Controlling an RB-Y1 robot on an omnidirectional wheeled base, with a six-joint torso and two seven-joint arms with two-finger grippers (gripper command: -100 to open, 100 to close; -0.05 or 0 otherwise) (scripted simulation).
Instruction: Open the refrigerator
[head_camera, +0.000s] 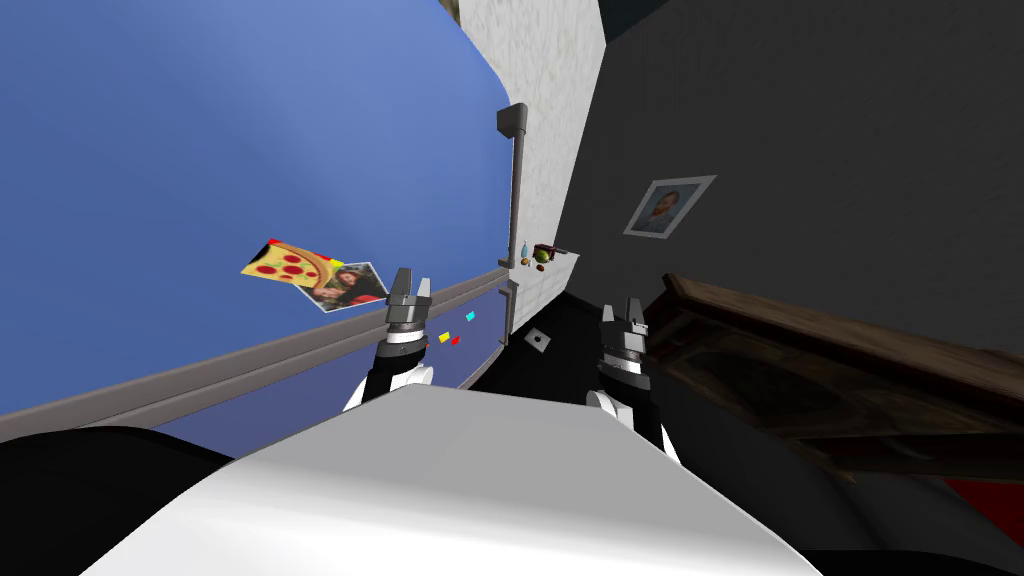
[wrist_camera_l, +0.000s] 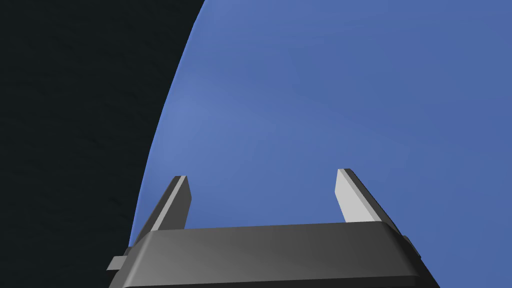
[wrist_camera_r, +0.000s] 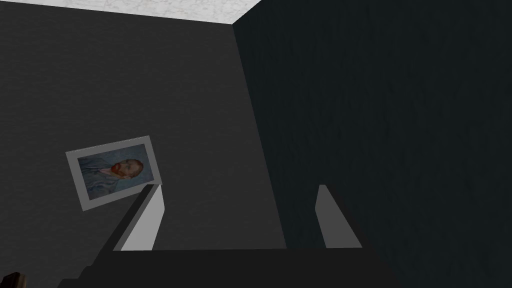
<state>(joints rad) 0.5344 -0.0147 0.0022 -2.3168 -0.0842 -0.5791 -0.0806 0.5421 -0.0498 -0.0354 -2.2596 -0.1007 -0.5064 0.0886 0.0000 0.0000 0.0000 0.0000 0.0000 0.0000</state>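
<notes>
The refrigerator's blue door (head_camera: 250, 150) takes up the left of the head view, with a grey band (head_camera: 250, 362) across it lower down. Its long grey handle (head_camera: 515, 190) runs along the door's right edge, and a shorter handle (head_camera: 507, 320) sits below the band. My left gripper (head_camera: 410, 291) is open just in front of the door, left of and below the long handle. From the left wrist, the fingers (wrist_camera_l: 350, 197) stand wide apart against the blue door (wrist_camera_l: 325, 100). My right gripper (head_camera: 622, 313) is open, held off to the right.
A pizza magnet and a photo (head_camera: 315, 272) stick to the door, with small coloured magnets (head_camera: 455, 330) near my left gripper. A dark wooden table (head_camera: 820, 350) stands close on the right. A shelf with fruit and a bottle (head_camera: 540, 255) lies past the handle.
</notes>
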